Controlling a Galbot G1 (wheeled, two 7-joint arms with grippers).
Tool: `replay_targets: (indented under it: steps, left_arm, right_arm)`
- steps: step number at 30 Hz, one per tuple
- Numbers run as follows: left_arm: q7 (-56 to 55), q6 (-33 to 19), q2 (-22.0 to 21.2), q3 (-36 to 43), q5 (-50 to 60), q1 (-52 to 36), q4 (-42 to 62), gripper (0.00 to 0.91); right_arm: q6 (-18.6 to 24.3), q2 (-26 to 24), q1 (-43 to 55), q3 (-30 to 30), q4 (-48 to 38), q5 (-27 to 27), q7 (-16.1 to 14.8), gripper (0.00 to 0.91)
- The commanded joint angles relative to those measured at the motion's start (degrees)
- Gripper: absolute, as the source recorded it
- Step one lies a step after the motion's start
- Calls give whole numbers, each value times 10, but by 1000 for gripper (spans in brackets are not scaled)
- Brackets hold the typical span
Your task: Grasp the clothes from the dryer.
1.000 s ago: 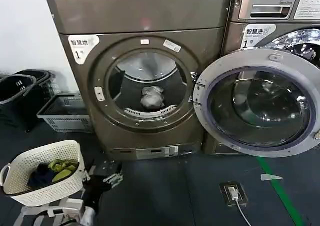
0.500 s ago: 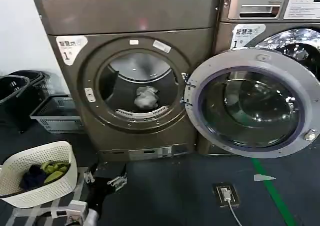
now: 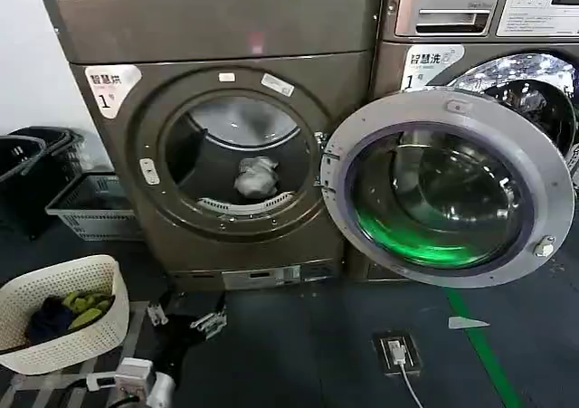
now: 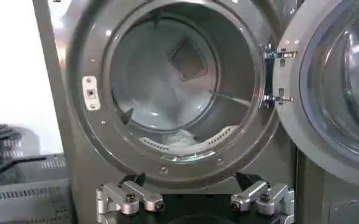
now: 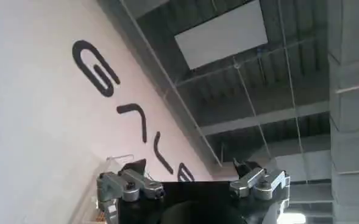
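Left gripper (image 4: 194, 182): low in front of the dryer's opening, aimed straight into the drum; its two fingers are spread wide with nothing between them. In the head view it sits near the floor below the machine's front panel (image 3: 185, 317).
Right gripper (image 5: 191, 179): turned upward toward a wall with dark lettering and a ribbed ceiling; fingers spread wide, holding nothing.
Dryer (image 3: 226, 28): bronze-brown, standing upright at the left of the row, its round opening facing the robot; the drum's long axis runs front to back, away from the camera. A white "1" sticker sits at its upper left corner.
Door (image 3: 448, 186): grey-rimmed glass porthole, hinged on the right side of the opening and swung fully out, so it covers the front of the neighbouring machine.
Neighbouring machine (image 3: 470, 10): to the right, touching the dryer's side, with a shiny chrome drum behind the open door.
White basket (image 3: 59, 313): on the floor at lower left, well apart from the dryer, with dark and yellow-green clothes inside.
Grey crate (image 3: 86, 209): on the floor just beside the dryer's left side.
Clothes (image 3: 256, 176): a pale crumpled bundle lying on the drum floor, near the middle, behind the perforated lip.
Change: the whole scene sits further left in the head view than a second ago, and the door glass now carries a green reflection.
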Motion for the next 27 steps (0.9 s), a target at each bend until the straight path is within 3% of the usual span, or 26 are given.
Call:
replay_targets:
  steps: [1, 8, 15, 27]
  left_arm:
    - [1, 0, -1, -1, 0, 0, -1, 907]
    - [1, -1, -2, -1, -1, -1, -1, 907]
    - [3, -2, -3, 1, -2, -3, -4, 907]
    - [7, -12, -4, 5, -1, -8, -9, 907]
  right_arm:
    - [1, -1, 1, -1, -1, 0, 0, 907]
    - [19, -1, -2, 2, -2, 5, -1, 907]
    - [10, -1, -6, 13, -5, 15, -12, 907]
    - [6, -1, -13, 25, -9, 30, 2, 907]
